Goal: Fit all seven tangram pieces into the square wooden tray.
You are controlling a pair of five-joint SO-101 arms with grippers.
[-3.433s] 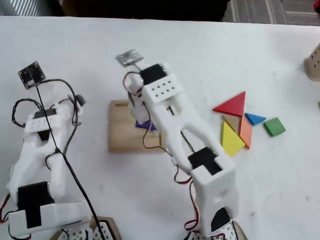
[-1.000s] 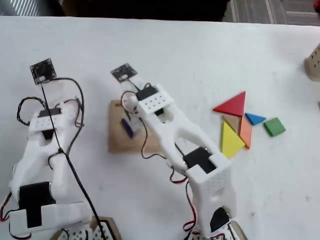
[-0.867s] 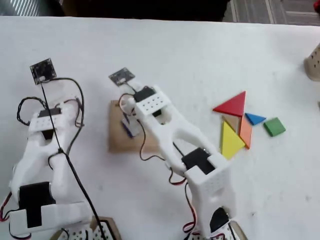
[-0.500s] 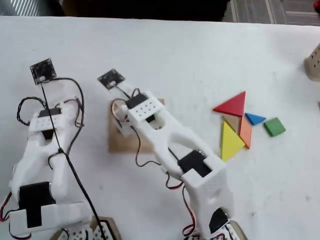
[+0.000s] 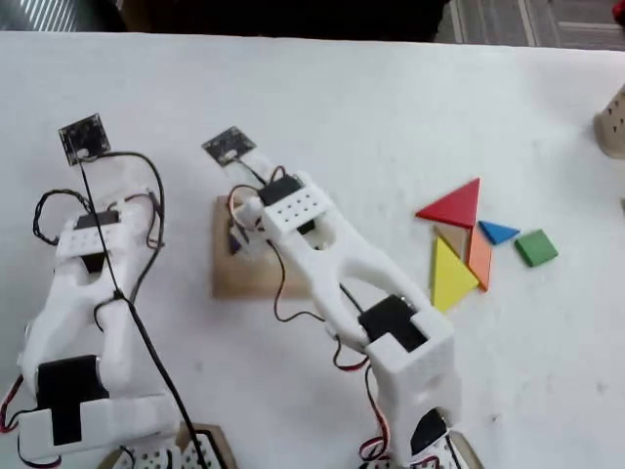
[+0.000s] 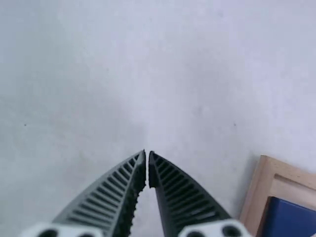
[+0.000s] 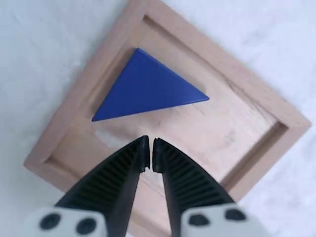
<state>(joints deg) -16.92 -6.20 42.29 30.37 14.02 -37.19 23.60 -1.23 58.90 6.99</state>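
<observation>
Since the earlier frames, the right arm had swung across the tray and released the blue triangle. The piece lay flat inside, with its square corner near one tray corner. The right end effector hovered above the tray floor, jaws closed and empty. The left end effector, likewise closed and empty, hung over bare table beside a tray corner.

Step in hand, as judged: first piece placed. The next move called for fetching another piece, such as the red triangle, from the group near the table's right edge. Open table surrounded that group, and most of the tray floor remained free.
</observation>
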